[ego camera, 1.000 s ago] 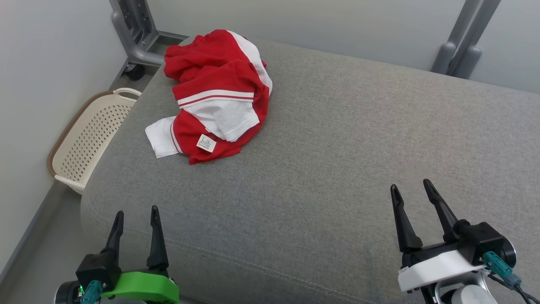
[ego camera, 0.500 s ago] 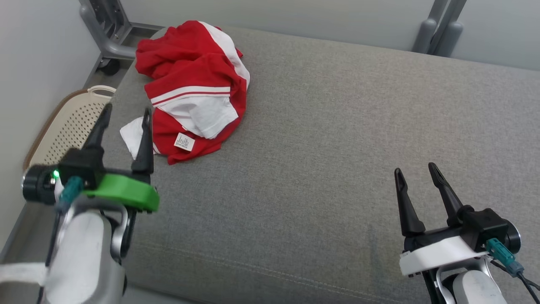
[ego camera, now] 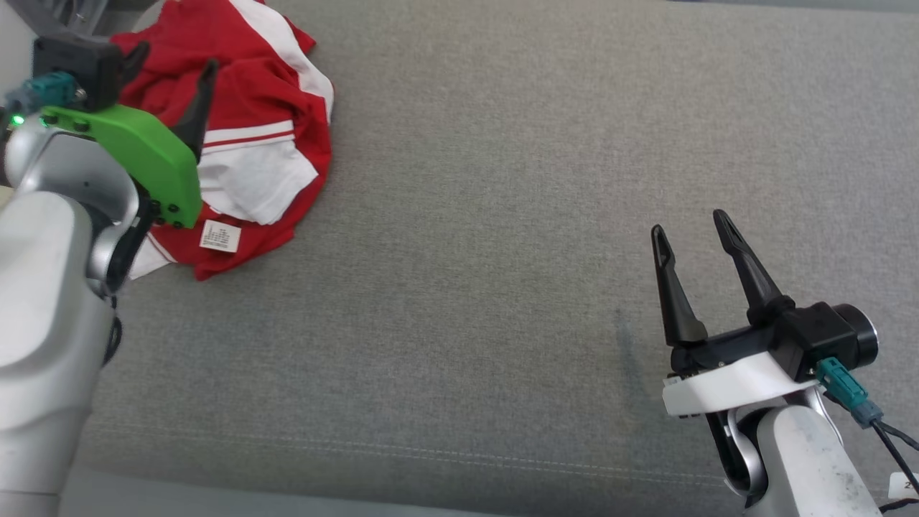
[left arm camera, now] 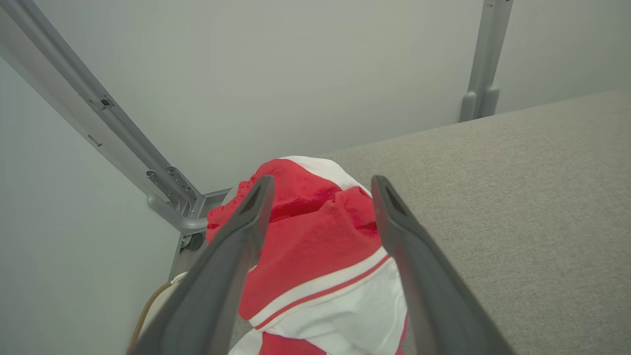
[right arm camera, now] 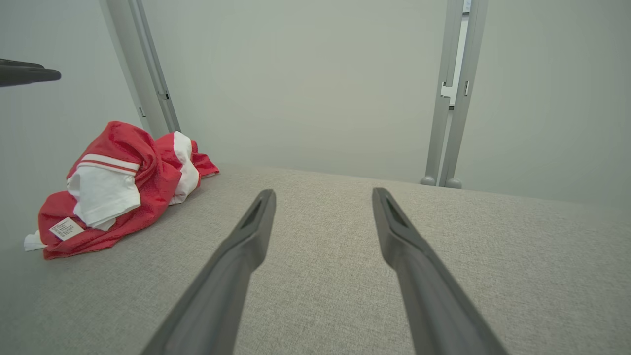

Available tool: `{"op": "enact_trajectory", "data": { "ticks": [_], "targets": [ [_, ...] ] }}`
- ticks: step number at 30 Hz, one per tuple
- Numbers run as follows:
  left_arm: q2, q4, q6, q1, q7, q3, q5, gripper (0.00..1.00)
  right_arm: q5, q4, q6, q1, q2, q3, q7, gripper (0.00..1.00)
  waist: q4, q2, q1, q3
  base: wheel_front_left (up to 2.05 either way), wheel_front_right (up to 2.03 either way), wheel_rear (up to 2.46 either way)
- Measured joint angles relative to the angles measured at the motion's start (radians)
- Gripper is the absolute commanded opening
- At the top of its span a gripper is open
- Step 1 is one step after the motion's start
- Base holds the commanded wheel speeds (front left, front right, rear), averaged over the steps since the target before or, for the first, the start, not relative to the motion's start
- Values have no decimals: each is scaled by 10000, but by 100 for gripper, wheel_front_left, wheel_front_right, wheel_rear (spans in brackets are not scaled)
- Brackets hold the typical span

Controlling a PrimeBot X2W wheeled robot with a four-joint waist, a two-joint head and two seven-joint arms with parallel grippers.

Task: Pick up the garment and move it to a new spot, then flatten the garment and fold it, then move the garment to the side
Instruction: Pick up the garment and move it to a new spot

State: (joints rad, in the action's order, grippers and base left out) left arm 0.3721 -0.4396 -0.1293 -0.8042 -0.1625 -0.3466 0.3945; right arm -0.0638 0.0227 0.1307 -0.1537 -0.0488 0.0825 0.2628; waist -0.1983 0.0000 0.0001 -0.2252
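Overhead, garment's [ego camera: 266, 86] white label [ego camera: 220, 235] near the left hand [ego camera: 178, 55], fingers apart.

setting: lab-like test room | evidence: bare pale walls [right arm camera: 305, 74]; metal frame posts [left arm camera: 488, 59]; grey upholstered surface [ego camera: 502, 215]

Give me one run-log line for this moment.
left tool: open, aimed at garment | right tool: open, apart from garment | garment: crumpled, ungrasped, on grey cushion

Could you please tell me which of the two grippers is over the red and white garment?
The left gripper, on the green mount, open over the crumpled garment; the right gripper, white-mounted, sits over bare grey cushion.
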Motion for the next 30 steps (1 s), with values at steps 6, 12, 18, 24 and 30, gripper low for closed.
{"op": "enact_trajectory", "data": {
  "ticks": [6, 12, 18, 24, 30],
  "targets": [
    [1267, -487, 0, -795, -1267, -692, 1348, 100, 75, -150, 0, -417, -2, 86, -2, 100, 680, 0, 0, -865, 0, 0, 0],
    [1967, -1047, 0, -1081, -1708, -662, 1868, 100, 59, -284, 0, -620, -6, 105, 0, 100, 1326, 0, 0, -1759, 0, 0, 0],
    [2038, -1540, 0, -1147, -1795, -606, 2205, 100, 54, -343, 0, -784, -6, 127, -2, 100, 1840, 0, 1, -2511, 0, 0, 0],
    [2013, -1716, 0, -1144, -1885, -871, 2282, 0, -2, -332, 0, -909, -4, 244, -2, 100, 2174, 0, 1, -2873, 0, 0, 0],
    [2025, -1724, 0, -1136, -1662, -1166, 2307, 0, -36, -305, 0, -936, -4, 341, -2, 100, 2165, 0, 1, -2746, 0, 0, 0]
  ]
}}
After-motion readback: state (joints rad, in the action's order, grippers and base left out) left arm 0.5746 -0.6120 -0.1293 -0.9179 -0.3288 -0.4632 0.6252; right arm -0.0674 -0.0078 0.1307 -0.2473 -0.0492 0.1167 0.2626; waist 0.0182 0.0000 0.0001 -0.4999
